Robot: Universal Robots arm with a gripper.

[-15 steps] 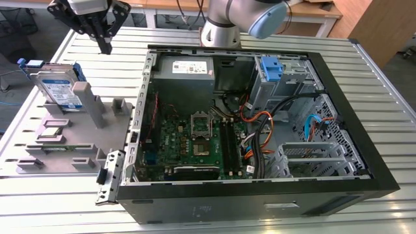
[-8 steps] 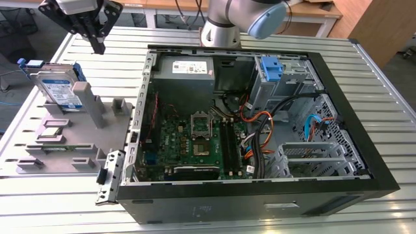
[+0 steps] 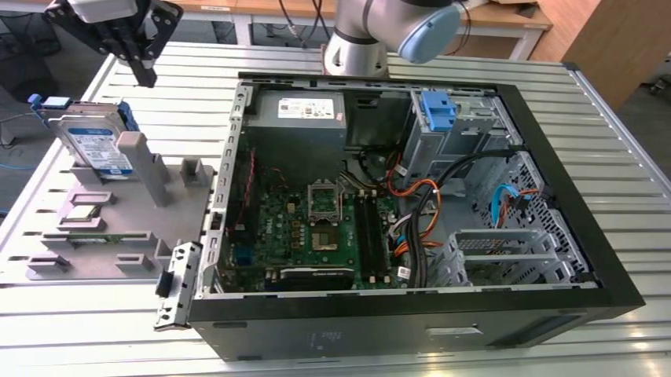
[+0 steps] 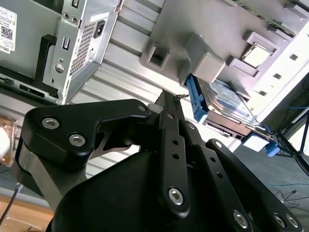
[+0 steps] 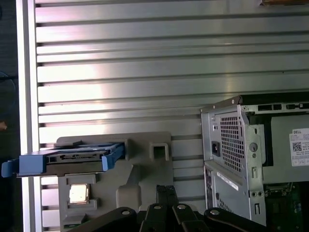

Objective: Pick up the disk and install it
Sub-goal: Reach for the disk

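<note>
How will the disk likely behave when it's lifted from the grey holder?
The disk looks like a metal-cased drive, so probably rigid and fairly heavy for its size. It stands on edge in the grey holder, so a sideways nudge could tip it. Its blue rails seem plastic and may flex slightly.
</note>
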